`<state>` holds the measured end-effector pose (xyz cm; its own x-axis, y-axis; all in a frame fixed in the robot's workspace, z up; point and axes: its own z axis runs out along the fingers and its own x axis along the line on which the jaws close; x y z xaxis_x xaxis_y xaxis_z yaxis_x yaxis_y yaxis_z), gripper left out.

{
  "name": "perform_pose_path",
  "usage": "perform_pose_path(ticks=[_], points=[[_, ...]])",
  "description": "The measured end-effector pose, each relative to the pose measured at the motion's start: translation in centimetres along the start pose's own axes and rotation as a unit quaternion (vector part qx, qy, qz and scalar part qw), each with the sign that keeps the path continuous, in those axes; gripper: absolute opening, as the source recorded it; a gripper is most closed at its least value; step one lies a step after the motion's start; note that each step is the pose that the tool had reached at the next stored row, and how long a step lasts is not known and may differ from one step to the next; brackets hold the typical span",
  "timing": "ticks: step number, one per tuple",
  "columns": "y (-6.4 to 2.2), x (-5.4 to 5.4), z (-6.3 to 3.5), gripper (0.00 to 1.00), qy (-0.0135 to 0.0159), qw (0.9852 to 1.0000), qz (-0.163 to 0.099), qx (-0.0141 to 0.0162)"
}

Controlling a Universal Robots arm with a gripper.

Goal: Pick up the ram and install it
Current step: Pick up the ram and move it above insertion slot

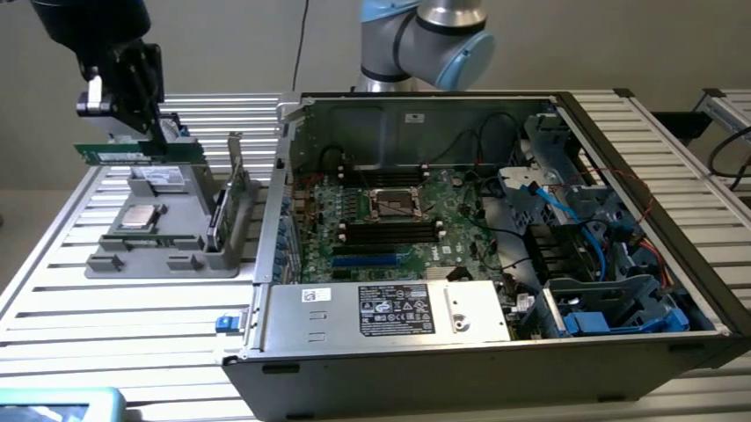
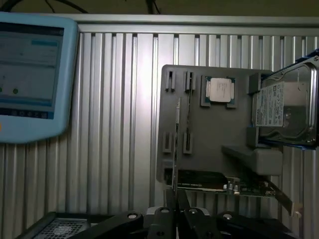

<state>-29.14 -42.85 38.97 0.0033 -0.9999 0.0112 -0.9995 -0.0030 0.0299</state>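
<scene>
Claw (image 1: 132, 145) clamped on ram (image 1: 112, 156), stick lifted clear above grey tray (image 1: 176, 255) on bench (image 1: 94, 343), exterior view's left. Pickup done. Install left: motherboard (image 1: 434, 220) slots inside open computer case (image 1: 470, 369) well apart from ram, not yet reached.

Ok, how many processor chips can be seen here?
1. The processor chip sits in its recess on the grey tray, beside the hard drive. The motherboard socket is empty.
</scene>
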Motion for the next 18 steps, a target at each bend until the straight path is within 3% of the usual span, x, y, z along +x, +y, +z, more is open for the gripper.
perform_pose_path(ticks=[5,18], points=[[-2.19,0.0,-1.49,0.13,-0.0004,1.0,0.0,-0.0005],[-8.09,0.1,-2.22,0.13,-0.0015,1.0,0.0,-0.0007]])
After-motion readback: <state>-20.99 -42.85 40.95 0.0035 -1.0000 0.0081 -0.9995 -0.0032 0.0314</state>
